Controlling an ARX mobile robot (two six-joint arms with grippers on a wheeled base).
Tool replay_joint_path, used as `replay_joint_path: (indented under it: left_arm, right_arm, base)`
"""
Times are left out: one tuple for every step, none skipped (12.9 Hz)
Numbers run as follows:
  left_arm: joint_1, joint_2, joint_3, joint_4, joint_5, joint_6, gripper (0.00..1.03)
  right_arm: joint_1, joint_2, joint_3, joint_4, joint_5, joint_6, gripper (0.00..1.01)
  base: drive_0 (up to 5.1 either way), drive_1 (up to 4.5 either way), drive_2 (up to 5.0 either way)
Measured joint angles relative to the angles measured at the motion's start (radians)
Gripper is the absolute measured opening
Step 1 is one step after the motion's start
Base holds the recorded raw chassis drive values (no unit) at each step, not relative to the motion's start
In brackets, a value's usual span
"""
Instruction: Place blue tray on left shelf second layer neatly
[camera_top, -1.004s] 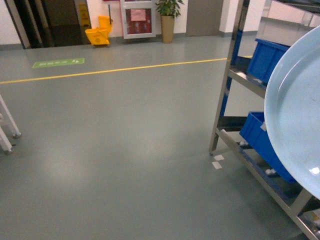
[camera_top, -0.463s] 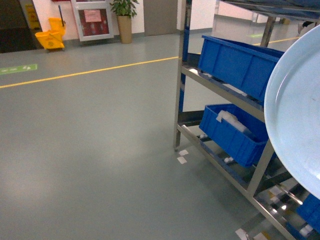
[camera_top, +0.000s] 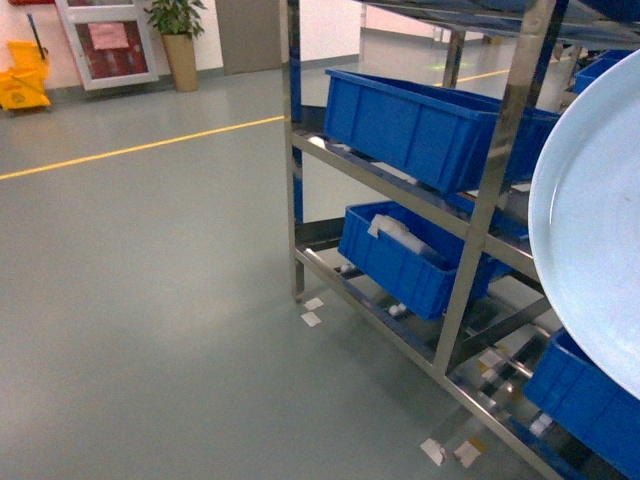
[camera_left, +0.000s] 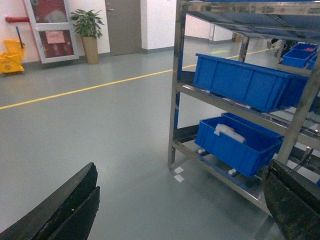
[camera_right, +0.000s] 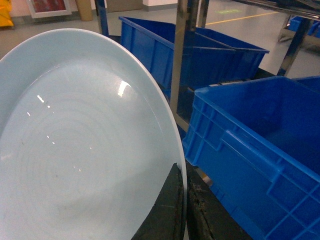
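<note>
Taking the stainless-steel shelf (camera_top: 470, 270) as the landmark: to its left, bare grey floor (camera_top: 150, 300) crossed by a yellow line (camera_top: 140, 150) is seen, with a potted plant (camera_top: 178, 40) and a yellow mop bucket (camera_top: 22, 75) by the far wall. In the left wrist view the left hand (camera_left: 180, 210) is held wide apart and empty, its two dark fingers (camera_left: 65, 210) at the lower corners, pointed at the rack. On the shelf, deep blue crates (camera_top: 430, 125) are carried on the middle and lower rails. To the right of the upright, the pale blue tray (camera_top: 600, 230) is held close to the camera, tilted on edge; in the right wrist view the right hand (camera_right: 182, 210) is clamped on its rim, one finger either side.

The step in hand is judged to be the carry and approach. Next, an open stretch of the second layer would have to be found, the tray levelled, and slid in squarely clear of the crates.

Compared with a second ago, the rack has been brought much nearer and further into the head view, while the tray has been kept in the same place in the frame.
</note>
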Motion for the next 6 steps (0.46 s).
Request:
replay_joint_path:
  left_arm:
    - [0.0,0.0,0.0,0.0,0.0,0.0,0.98]
    - [0.0,0.0,0.0,0.0,0.0,0.0,0.98]
    - [0.0,0.0,0.0,0.0,0.0,0.0,0.98]
    - [0.0,0.0,0.0,-0.001,0.0,0.0,0.98]
    - [0.0,0.0,0.0,-0.002,0.0,0.0,0.98]
    - [0.0,0.0,0.0,-0.001,0.001,0.0,0.98]
  right_arm:
    - [0.0,0.0,0.0,0.0,0.0,0.0,0.02]
    - [0.0,0.0,0.0,0.0,0.0,0.0,0.02]
    - [0.0,0.0,0.0,0.0,0.0,0.0,0.02]
    - [0.0,0.0,0.0,0.0,0.0,0.0,0.02]
    - [0.0,0.0,0.0,0.0,0.0,0.0,0.02]
    - [0.0,-0.001,0.0,-0.001,0.0,0.0,0.02]
  base:
    - [-1.6,-1.63,-1.6]
    - [-1.6,-1.63,-1.6]
    - [-1.6,-1.57,-1.6]
    - [-1.6,-1.57,-1.6]
    - [-1.6,-1.57,-1.6]
    - [-1.6,-1.57,-1.6]
